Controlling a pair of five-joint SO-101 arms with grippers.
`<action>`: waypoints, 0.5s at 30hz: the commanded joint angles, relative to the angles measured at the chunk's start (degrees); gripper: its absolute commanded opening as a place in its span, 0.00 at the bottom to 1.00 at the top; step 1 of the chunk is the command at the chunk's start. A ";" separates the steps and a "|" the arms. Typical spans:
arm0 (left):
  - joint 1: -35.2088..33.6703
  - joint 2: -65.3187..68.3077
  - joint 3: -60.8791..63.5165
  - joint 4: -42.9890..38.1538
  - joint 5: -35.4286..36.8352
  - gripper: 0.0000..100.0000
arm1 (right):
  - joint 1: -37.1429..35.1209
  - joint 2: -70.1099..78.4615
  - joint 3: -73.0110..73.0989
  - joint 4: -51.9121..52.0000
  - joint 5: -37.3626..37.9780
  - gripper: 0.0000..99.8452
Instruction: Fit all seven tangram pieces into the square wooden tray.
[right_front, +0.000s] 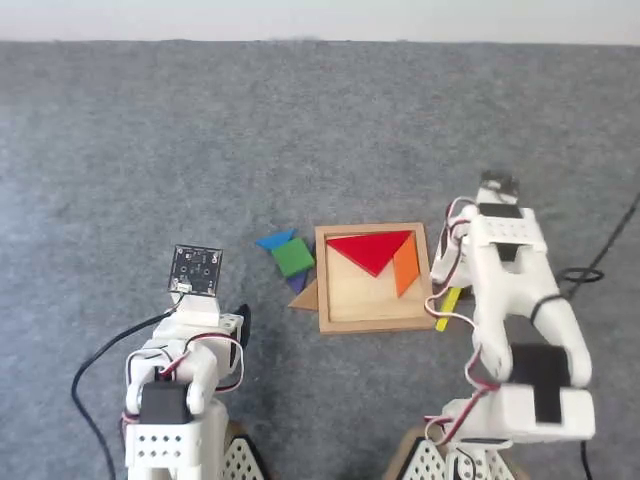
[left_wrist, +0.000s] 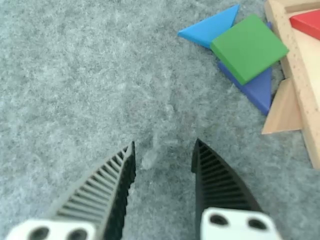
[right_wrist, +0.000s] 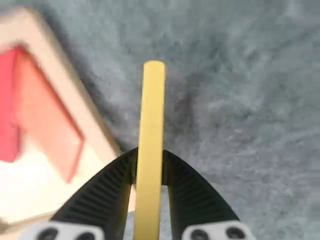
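Right gripper (right_wrist: 149, 156): clamped on yellow piece (right_wrist: 153, 110), just beside tray (right_front: 372, 324).
Left gripper (left_wrist: 164, 150): parted, holding nothing, over carpet (left_wrist: 75, 75).
Tray: red triangle (right_front: 370, 250), orange piece (right_front: 405, 268) inside.
Beside tray: blue piece (right_front: 275, 241), green square (right_front: 293, 258), purple piece (right_front: 297, 282), tan piece (right_front: 306, 297).

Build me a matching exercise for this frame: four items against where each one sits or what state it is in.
1 red triangle
2 green square
3 yellow piece
4 left end effector

A open above bare carpet
B inside the wooden tray
C clamped in the right end effector
D outside the tray, overlapping a blue triangle

Pairs: 1-B, 2-D, 3-C, 4-A
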 joint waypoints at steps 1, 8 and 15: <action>-0.18 -0.62 -0.66 0.09 0.53 0.18 | -0.92 -8.84 -6.07 5.93 0.97 0.01; -0.18 -0.62 -0.66 0.09 0.53 0.18 | -14.73 -17.27 -9.14 16.40 8.00 0.01; -0.18 -0.62 -0.66 0.09 0.53 0.18 | -28.97 -18.15 -9.14 10.07 9.49 0.01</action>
